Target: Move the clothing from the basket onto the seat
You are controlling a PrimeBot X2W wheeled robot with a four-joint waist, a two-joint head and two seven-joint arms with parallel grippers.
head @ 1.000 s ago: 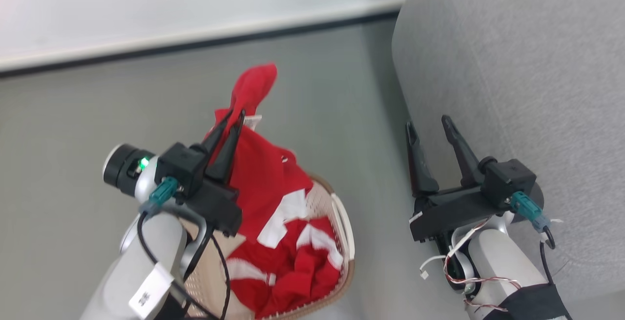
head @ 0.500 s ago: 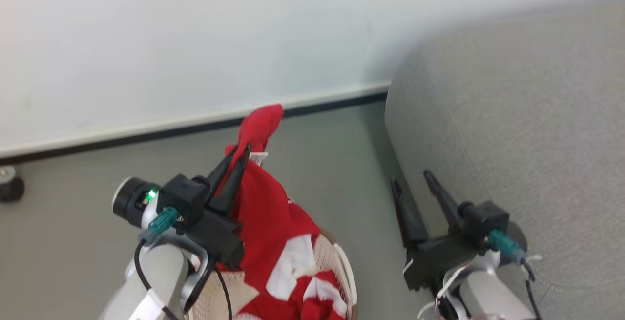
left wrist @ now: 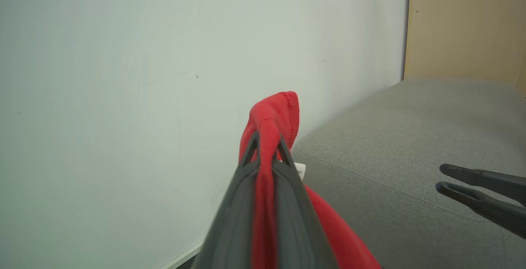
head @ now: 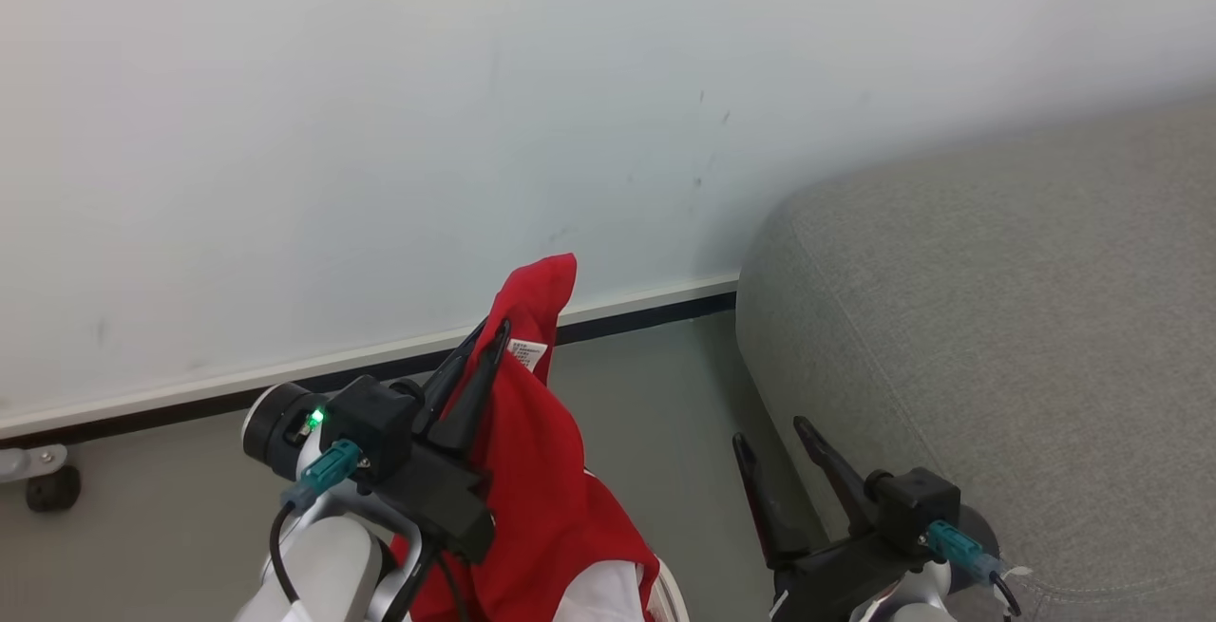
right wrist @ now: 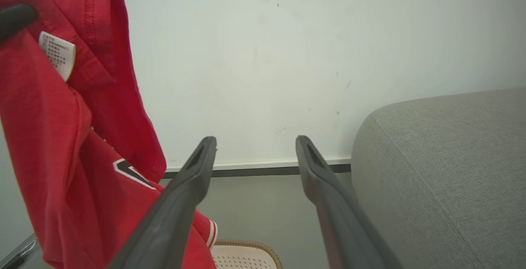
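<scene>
We've got the seat (head: pixel 997 318) broad on the right. The clothing (head: pixel 532 451) hangs left of it, one fold pinched in our left gripper's (head: pixel 492 328) shut fingers, its tail trailing toward the basket (right wrist: pixel 242 256) below. It's a thin bite: a swing across could slip it, or the tail could snag the rim. Our right gripper (head: pixel 769 432) stands wide, empty. The right wrist view gives us basket rim, lettering and tag (right wrist: pixel 57 53); the left wrist view shows the pinched fold itself.

one red garment (head: pixel 532 480), one basket (right wrist: pixel 243 244), one grey seat (head: pixel 997 318).
</scene>
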